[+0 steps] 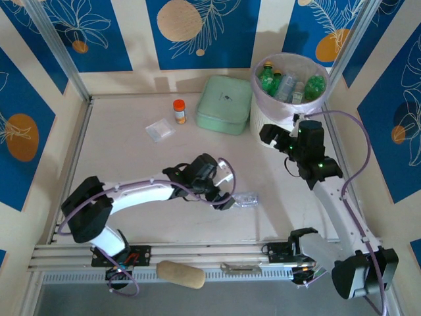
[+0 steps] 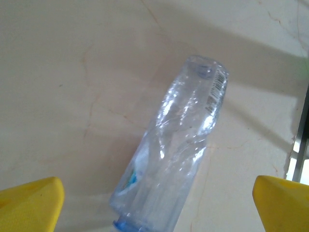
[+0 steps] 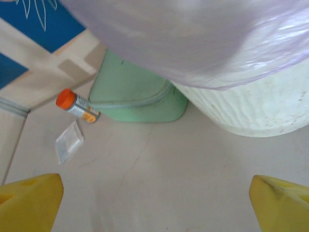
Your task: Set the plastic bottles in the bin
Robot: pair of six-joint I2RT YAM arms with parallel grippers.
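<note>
Pale marbled surface [image 1: 131, 164], blue floral walls behind. One clear, crumpled plastic bottle [image 2: 178, 140] lies on its side between the spread yellow fingers [image 2: 29, 203] of the left end effector [image 1: 227, 199], touching neither. Beside the ribbed white bin [image 1: 263, 125], which holds green and clear bottles [image 1: 289, 85], the right end effector [image 1: 279, 137] hovers released and empty.

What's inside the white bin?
Green bottles and clear bottles lie piled in the bin, inside its pink bag. Anything underneath them is covered.
</note>
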